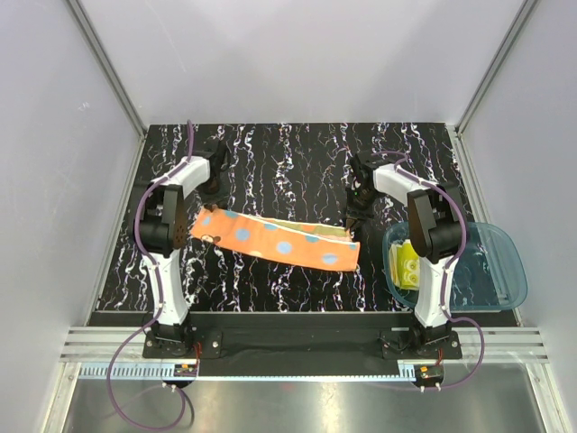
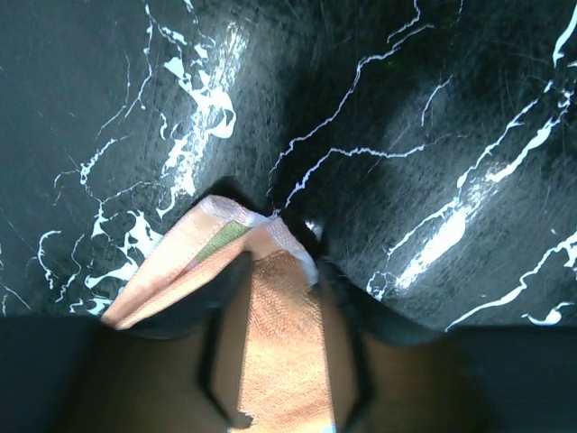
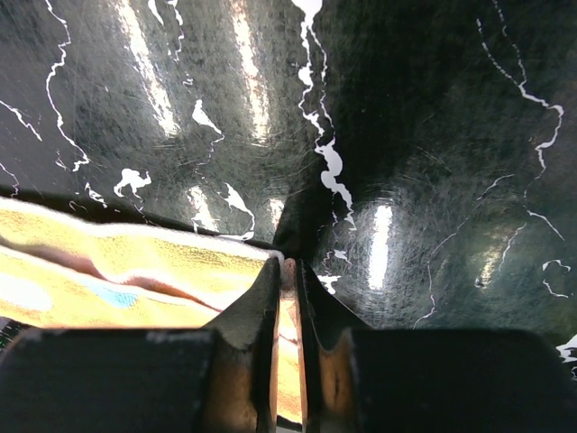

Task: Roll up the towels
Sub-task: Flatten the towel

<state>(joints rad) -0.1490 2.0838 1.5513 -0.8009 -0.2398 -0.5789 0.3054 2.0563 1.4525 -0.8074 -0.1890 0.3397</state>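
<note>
The black marbled table (image 1: 297, 162) filled the floor of the white-walled cell, with the two arms rising from its near edge. At the near right corner sat the translucent blue tray (image 1: 491, 271), and inside it, against its left wall, lay the yellow towel (image 1: 407, 263), bunched and partly hidden by the right arm.

The orange polka-dot towel (image 1: 279, 239) lay folded into a long narrow band across the middle of the table. Its long axis ran left to right, tilting slightly so that the left end sat a little farther from the arm bases and the right end a little nearer. A thin yellowish-green strip showed along its far edge.

The left gripper (image 1: 213, 188) was at the band's left end. In the left wrist view its two dark fingers (image 2: 180, 307) had drawn together on the cloth's corner, with folded orange fabric between and over them, pinching that end.

The right gripper (image 1: 353, 216) was at the band's right end. In the right wrist view its fingers (image 3: 257, 307) stood almost pressed together, clamping a thin edge of the orange towel between them, while the rest of the cloth trailed off to the left of that view.
</note>
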